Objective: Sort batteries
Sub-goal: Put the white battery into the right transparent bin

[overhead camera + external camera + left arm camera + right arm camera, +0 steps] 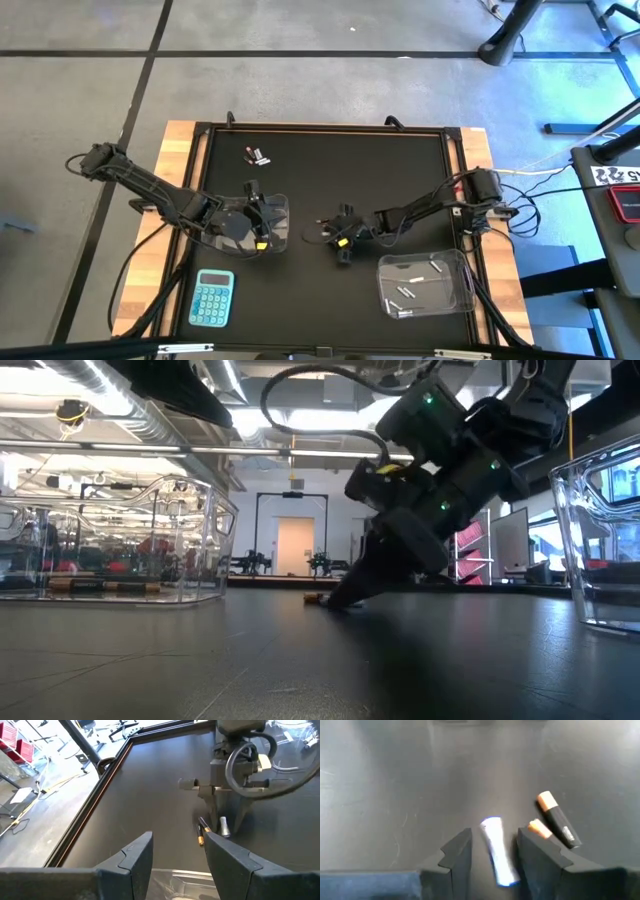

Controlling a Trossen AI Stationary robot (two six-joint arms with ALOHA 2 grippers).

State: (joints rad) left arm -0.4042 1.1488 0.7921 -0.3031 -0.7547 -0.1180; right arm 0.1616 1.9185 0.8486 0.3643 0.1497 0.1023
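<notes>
A silvery-white battery [496, 852] lies on the black mat between the two fingers of my right gripper [495, 840], which is open and slants down at mid-table [338, 235]. Two dark batteries with orange ends [559, 822] lie just beside it on the mat. A few more batteries [258, 155] lie near the mat's far edge. My left gripper [177, 865] is open and holds nothing. It hovers over a clear tub [268, 222] at the left. My right gripper comes at the silvery-white battery slanting down from the table's right, its fingers [540, 855] lying along the battery's two sides. The battery lies flat on the mat. Whether either finger touches it I cannot tell.
A second clear tub [425, 285] with several silvery batteries stands at the near right. A blue calculator [212, 298] lies at the near left. In the low view, dark batteries [100, 587] lie in the left tub. The mat's raised frame [330, 128] runs round the work area.
</notes>
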